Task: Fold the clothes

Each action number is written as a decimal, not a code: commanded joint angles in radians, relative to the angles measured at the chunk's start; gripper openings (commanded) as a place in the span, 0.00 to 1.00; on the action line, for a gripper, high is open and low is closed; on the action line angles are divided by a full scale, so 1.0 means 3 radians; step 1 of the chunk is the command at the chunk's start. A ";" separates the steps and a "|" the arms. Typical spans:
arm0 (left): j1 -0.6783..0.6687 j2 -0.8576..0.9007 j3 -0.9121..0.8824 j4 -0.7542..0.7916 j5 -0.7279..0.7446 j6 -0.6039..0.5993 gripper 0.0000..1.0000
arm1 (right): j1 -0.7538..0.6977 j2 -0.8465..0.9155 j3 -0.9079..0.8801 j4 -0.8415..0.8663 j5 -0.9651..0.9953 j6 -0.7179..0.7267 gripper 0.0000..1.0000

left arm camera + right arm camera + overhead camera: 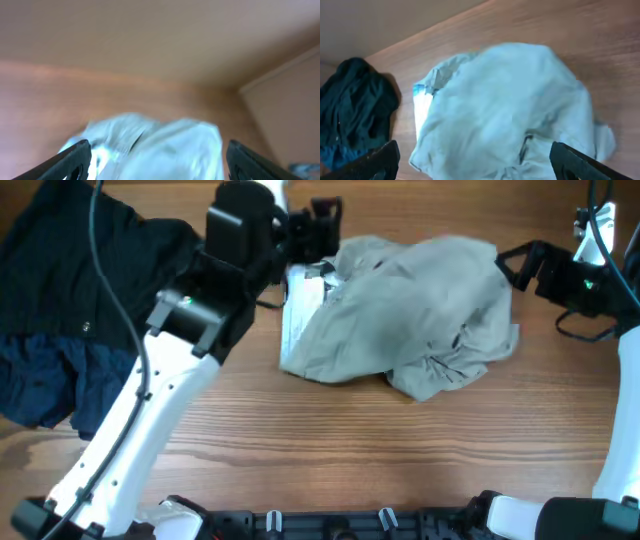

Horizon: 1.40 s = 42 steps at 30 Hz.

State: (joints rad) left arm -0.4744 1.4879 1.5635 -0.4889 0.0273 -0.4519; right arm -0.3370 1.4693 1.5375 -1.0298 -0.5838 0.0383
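Overhead: clothes (420, 310) lie crumpled, folding barely begun; left tool (159, 152) and right tool (475, 152) gape wide; next, pinch edges, spread.

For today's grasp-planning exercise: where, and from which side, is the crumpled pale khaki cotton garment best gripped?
Probably the pale khaki cotton garment's straight waistband hem, approached from the left: it lies flat and exposed there, while the rest is bunched.
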 commanded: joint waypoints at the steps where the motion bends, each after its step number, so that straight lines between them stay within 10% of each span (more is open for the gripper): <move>1: 0.0048 -0.0170 0.0042 -0.0717 0.0186 -0.0004 0.84 | -0.0015 -0.0104 0.0348 -0.0409 -0.0057 -0.0224 0.97; 7: -0.0140 0.0219 -0.0136 -0.2144 0.0140 0.0179 0.73 | -0.0011 -0.0104 0.0350 -0.1106 0.0276 -0.0345 0.98; 21: 0.0173 0.1437 -0.0771 -0.0918 0.0356 0.1723 0.73 | -0.0009 -0.0104 0.0350 -0.1222 0.0263 -0.0544 0.96; 34: 0.0280 0.1734 -0.0793 -0.1114 0.1205 0.2454 0.57 | -0.0009 -0.0104 0.0347 -0.1198 0.0264 -0.0546 0.97; 38: 0.0280 0.1768 -0.0793 -0.1124 0.1307 0.2331 0.04 | -0.0009 -0.0104 0.0346 -0.1231 0.0264 -0.0554 0.96; 42: 0.0287 0.1737 -0.0777 -0.1125 0.1541 0.2158 0.04 | -0.0009 -0.0100 0.0239 -0.1228 0.0264 -0.0554 0.96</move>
State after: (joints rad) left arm -0.3908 2.0056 1.3331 -0.8257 0.4156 0.2409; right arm -0.3370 1.4471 1.6295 -1.3987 -0.5148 -0.1078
